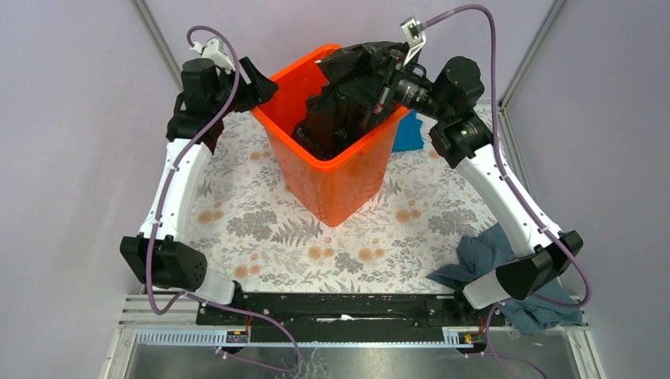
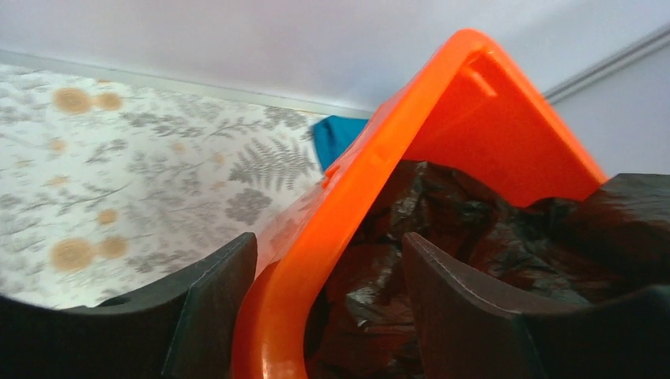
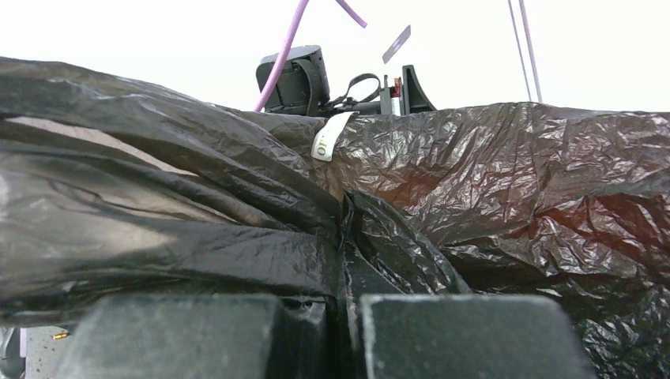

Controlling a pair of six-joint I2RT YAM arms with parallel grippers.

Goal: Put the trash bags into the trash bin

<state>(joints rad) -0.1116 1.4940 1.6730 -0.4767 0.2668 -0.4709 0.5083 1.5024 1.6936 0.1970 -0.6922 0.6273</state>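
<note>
Black trash bag point(image 1: 348, 99) sits half inside orange bin point(image 1: 340, 189), upper middle; right gripper point(image 3: 344, 320) clenched on it, left gripper point(image 2: 328, 245) released, straddling the rim.

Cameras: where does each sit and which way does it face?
Top external: above and behind the robot, looking down on table, bin, bag; both arms show.
Left wrist: at the bin's rim, looking across it; left tool open, straddling the rim.
Right wrist: over the bin, facing the bag; right tool shut on it.
Shared: all three show the bag; top and left wrist show the bin.
</note>
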